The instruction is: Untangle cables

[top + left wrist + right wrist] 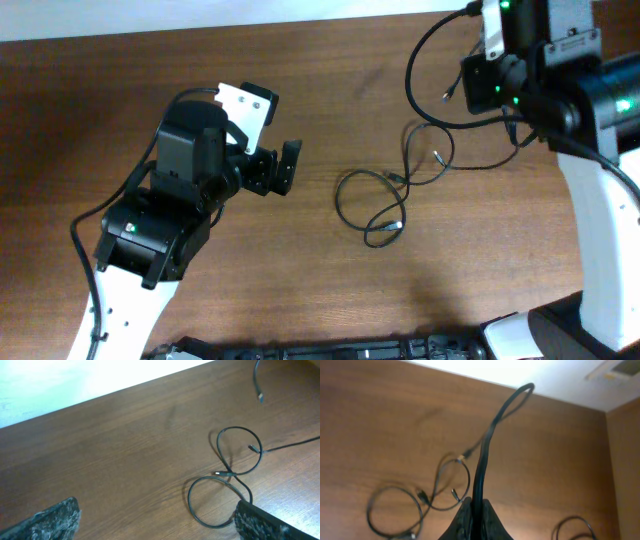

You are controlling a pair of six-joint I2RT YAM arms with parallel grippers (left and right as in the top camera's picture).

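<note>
Separation is the step in hand, judging by how things lie. On the left, the left gripper (278,168) is hovering over bare table (300,60) with its jaws spread wide and nothing between them, pointing toward the middle. There the cables (230,474) are lying flat on the wood, well apart from that gripper, in two loose loops that are crossing each other, with small plugs showing at the crossing and at the loop ends. Whether the loops are truly knotted or merely overlapping I cannot tell.

Further right, one strand is running from the pile toward the far corner, where the right gripper (474,519) is pinching a lifted cable (482,455). Its jaws are fully closed on the cord, which looks doubled, and the cord is arching up and away from the fingers in a tall bend.

The next move, as I judge it, is calling for the idle left gripper to come down on one of the resting loops and pin or pick it, so that the right arm is pulling against something — otherwise the whole bundle is likely to drag along together.

Containers are not showing anywhere in these views — no tray, bin or box, so nothing is sitting in one.
</note>
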